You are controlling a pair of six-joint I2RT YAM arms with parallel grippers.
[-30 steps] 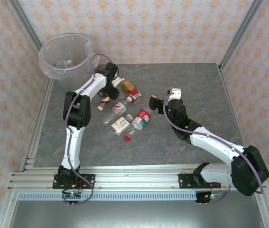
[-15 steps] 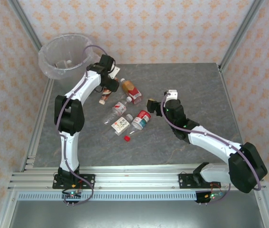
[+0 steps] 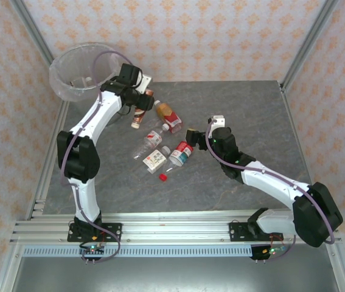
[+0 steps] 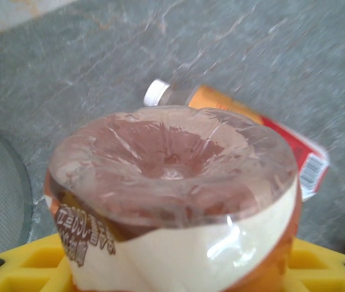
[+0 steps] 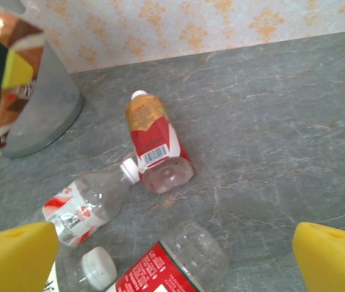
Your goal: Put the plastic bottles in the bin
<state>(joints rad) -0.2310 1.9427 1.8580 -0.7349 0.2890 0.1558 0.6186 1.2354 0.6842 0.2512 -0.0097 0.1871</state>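
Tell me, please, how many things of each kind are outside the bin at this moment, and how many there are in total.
Bottles lying on the table: 4 (amber bottle, clear bottle, white-label bottle, red-label bottle)
Bottles held in the left gripper: 1 (brown-drink bottle)
Loose caps: 0
Total: 5

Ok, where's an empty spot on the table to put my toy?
The far right corner of the table, behind the right arm, is bare. So is the near strip between the bottles and the metal rail. It's crowded in the middle, from the bin across to the bottles.
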